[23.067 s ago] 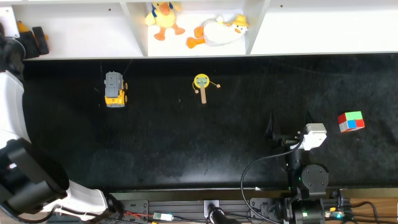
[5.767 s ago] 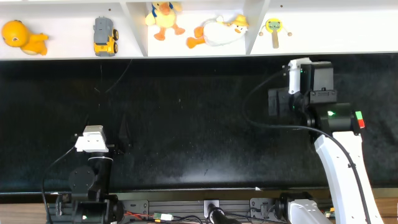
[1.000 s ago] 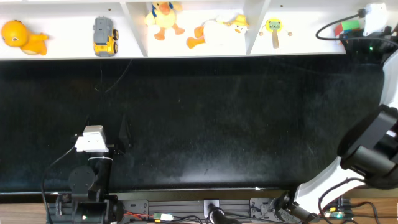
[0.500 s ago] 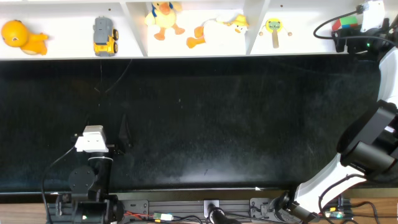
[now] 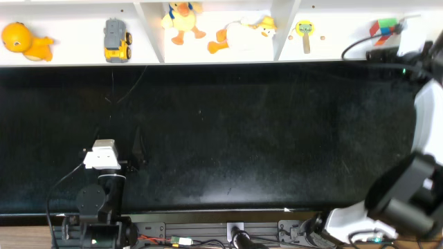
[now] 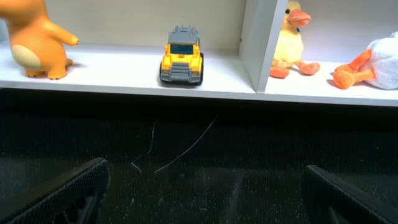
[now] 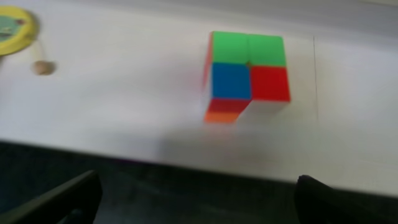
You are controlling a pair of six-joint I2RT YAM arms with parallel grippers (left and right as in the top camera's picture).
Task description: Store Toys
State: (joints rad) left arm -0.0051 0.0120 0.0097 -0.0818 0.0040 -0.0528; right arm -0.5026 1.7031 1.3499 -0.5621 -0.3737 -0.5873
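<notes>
1. Two grippers, and both are spread wide with nothing in them. The left gripper (image 6: 205, 177) sits out over the black tabletop (image 5: 221, 138), near its own base and well back from the white shelf (image 5: 83, 55).
2. Room-wise, a long stretch of that tabletop runs between the shelf's front lip and the arm bases, and across between the two arms.
3. For edges, the lip runs straight along the far side of the table. An upright divider (image 6: 258, 43) stands between the truck (image 6: 181, 56) and the yellow duck (image 6: 289, 37).
4. The right gripper (image 7: 196, 183) is up at the shelf's right end, fingers on the table side of the lip.
5. The cube (image 7: 245, 74) sits flat on the shelf floor in the rightmost compartment. It's past the lip, touching neither finger, and roughly lined up with the gap between them.
6. The rattle drum (image 7: 12, 28) shares that compartment, well off to one side of the cube.
7. The orange toy (image 5: 26, 38) shares the left compartment with the truck. The white duck (image 5: 242, 33) lies beside the yellow duck in the middle one.
</notes>
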